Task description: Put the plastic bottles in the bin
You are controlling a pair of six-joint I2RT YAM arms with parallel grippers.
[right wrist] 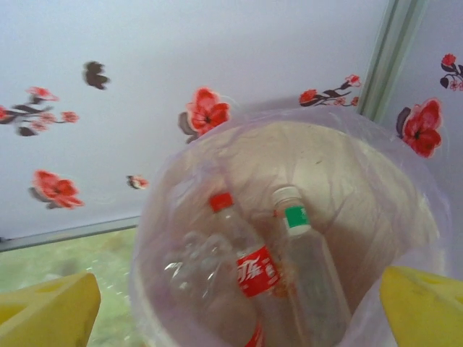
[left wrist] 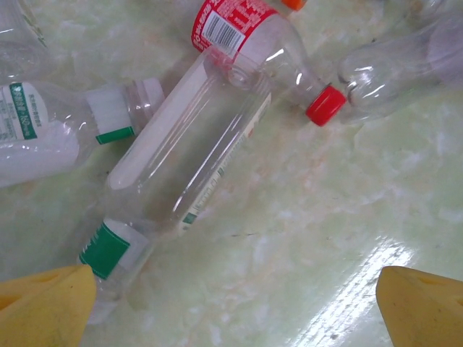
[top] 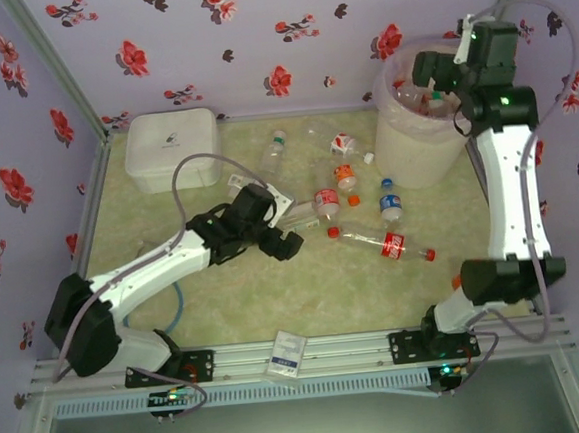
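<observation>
Top external view: the right arm reaches up over the bin (top: pixel 415 156), which stands at the far right corner of the bench (top: pixel 276 298). Seen from the right wrist, the right gripper (right wrist: pixel 233 309) hangs above the bin's mouth with its yellow fingers spread wide and nothing between them. Inside the bin lie a red-capped bottle with a red label (right wrist: pixel 246 264) and, just beside it, a clear bottle with a green band under a white cap (right wrist: pixel 307 267).

The left arm leans low over the middle of the bench. Its left gripper (left wrist: pixel 231 307) is also fully spread and holds nothing, poised over a long clear bottle with a green-and-white label (left wrist: pixel 188 144). A red-labelled bottle with a red cap (left wrist: pixel 253 36) lies against that bottle's far end. More bottles are scattered on the bench, among them a blue-capped bottle (top: pixel 391 204) near the bin. A white lidded box (top: pixel 172 148) sits at the far left.
</observation>
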